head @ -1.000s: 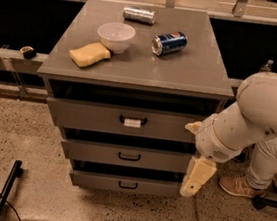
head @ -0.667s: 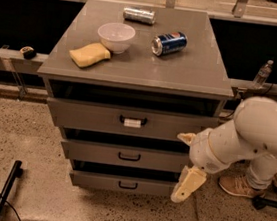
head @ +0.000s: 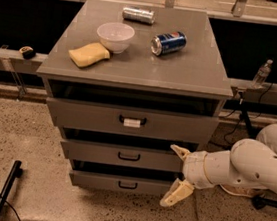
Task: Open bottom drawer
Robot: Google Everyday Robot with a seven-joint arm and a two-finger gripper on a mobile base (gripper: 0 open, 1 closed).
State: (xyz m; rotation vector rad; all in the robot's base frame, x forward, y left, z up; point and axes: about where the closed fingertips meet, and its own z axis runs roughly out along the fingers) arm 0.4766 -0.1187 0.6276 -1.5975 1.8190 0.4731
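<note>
The bottom drawer (head: 97, 180) is the lowest of three in the grey cabinet (head: 209, 88). It has a plain grey front and a small black loop handle (head: 128, 185), and it sits pushed in. My gripper (head: 173, 173) is low at the cabinet's right front, level with the middle and bottom drawers. It is open, with one cream finger (head: 179, 151) up by the middle drawer and the other (head: 176, 194) down by the bottom drawer's right end. It is to the right of the handle and holds nothing.
The cabinet top holds a white bowl (head: 115, 35), a yellow sponge (head: 88, 55), a blue can (head: 168, 43) and a silver can (head: 138, 15). A water bottle (head: 262, 73) stands on the right ledge. A black pole (head: 7, 187) and a cable lie on the floor at left.
My arm and gripper have moved left and down, from beside the cabinet's right edge to in front of the lower drawers' right end. The drawers have not moved.
</note>
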